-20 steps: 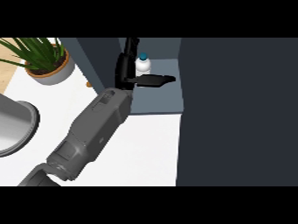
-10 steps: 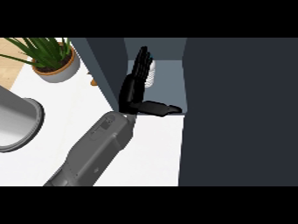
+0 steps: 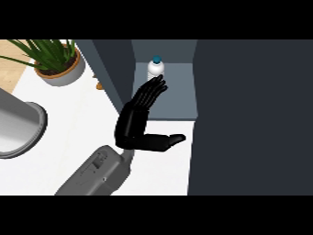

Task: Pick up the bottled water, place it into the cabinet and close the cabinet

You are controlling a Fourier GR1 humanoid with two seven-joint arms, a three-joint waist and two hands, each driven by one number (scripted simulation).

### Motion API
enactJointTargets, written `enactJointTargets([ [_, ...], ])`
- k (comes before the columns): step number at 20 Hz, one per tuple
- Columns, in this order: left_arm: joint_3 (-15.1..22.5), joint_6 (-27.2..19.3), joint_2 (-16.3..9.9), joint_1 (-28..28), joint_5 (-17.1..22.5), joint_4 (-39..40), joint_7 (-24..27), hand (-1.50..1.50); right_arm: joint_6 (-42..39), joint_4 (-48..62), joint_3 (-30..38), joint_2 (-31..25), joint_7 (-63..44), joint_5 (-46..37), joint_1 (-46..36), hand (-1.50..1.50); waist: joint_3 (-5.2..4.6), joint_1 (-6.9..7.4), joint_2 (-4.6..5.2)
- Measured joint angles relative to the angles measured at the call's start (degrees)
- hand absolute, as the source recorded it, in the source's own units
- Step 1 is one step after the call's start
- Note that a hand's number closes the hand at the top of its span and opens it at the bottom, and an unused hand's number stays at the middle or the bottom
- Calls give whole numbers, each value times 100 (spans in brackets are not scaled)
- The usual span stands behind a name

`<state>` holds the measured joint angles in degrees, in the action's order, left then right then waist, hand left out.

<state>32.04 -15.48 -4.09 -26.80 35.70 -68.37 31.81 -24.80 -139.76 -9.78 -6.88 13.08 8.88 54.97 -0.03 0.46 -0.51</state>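
Standing upright inside the cabinet (image 3: 179, 98), on its pale floor toward the back, the bottle (image 3: 157, 68) looks placed already. White body, teal cap.

Left hand (image 3: 137, 133) reaches into the opening just in front of the bottle. Fingers (image 3: 150, 94) are straight & together, thumb stuck out sideways, clamped on nothing. Fingertips sit right at the bottle's base; can't tell if they touch it or are just short. My read: the hand is flat like that bc it has let go, w/ nothing curled round the bottle, so the placing looks done & closing is what's left.

Hard to make out:
- Which dark panel is the door. A narrow dark slab (image 3: 114, 73) is at the cabinet's left, a big dark face (image 3: 260, 114) at its right. No hinge or handle visible.
- Bottle's lower part, partly behind the fingertips.
- Forearm (image 3: 97, 174), cut off at the lower edge.
- Right hand: not in view.

Left of the cabinet, well apart from it: a potted plant (image 3: 53, 62) & a big grey cylinder (image 3: 9, 124), cut off at the edge. Neither matters here.
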Motion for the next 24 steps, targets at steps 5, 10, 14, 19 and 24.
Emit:
enactJointTargets([
  [5, 129, 75, -449, 679, 44, -915, -329, 150, -403, -122, -114, -435, 23, -312, 26, 150, -1, 4, -4],
  [10, 97, 97, -918, 1404, 50, -1700, -363, -150, -872, -258, -433, -862, 60, -546, 167, 150, -3, -8, -9],
  [14, -43, 124, -1334, 2006, 109, -2297, -331, -150, -1119, -309, -684, -1056, 275, -672, 176, 150, -5, -19, -27],
  [19, -399, 377, -1836, 2689, 410, -2865, -283, -150, -1261, -335, -1271, -1200, 281, -786, 257, 150, -15, -31, -34],
  [24, -752, 574, -2182, 3217, 788, -3363, -328, -150, -1294, -347, -1856, -1354, 42, -876, 63, 150, -31, 28, -47],
])
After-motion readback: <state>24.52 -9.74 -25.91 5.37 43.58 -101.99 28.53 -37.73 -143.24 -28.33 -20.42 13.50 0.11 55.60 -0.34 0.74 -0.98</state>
